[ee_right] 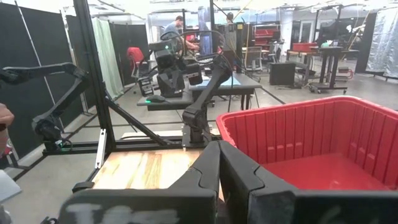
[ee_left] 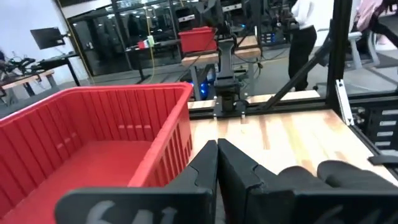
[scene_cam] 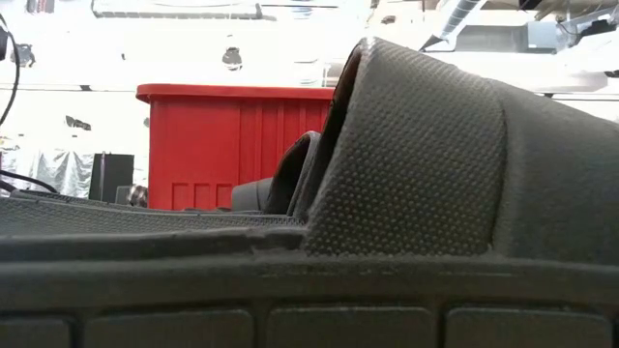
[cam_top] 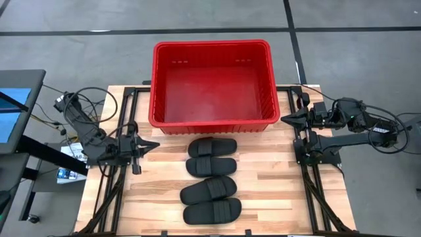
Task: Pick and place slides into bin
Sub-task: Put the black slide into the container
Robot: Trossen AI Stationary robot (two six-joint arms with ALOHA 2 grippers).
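High view, looking straight down: bin (cam_top: 212, 85) sits at upper centre of frame on the far edge of the worktop (cam_top: 276, 191), and looks to hold nothing. All four slides lie out on the wood in a column below it, centre to lower centre: first slide (cam_top: 212, 147) nearest the bin, second slide (cam_top: 210, 165) touching it, third slide (cam_top: 208, 189) and fourth slide (cam_top: 212, 212) lower, also touching each other.

Left tool (cam_top: 151, 146) at centre left, pointing toward the slides, clear of them. Its wrist view shows the fingers (ee_left: 205, 165) pressed together, clenched on nothing.

Right tool (cam_top: 287, 119) at right of centre, beside the bin's lower right corner, off the slides. Its fingers (ee_right: 208, 163) likewise pressed together, holding nothing.

Low view is almost filled by the strap of the closest slide; bin wall behind at left.

Judgement: task not begun, step in hand is the approach to a first slide. Next move calls for one tool to spread its fingers, come down over a strap, likely the first slide's as it is nearest, pinch it, lift clear of the bin rim and release inside
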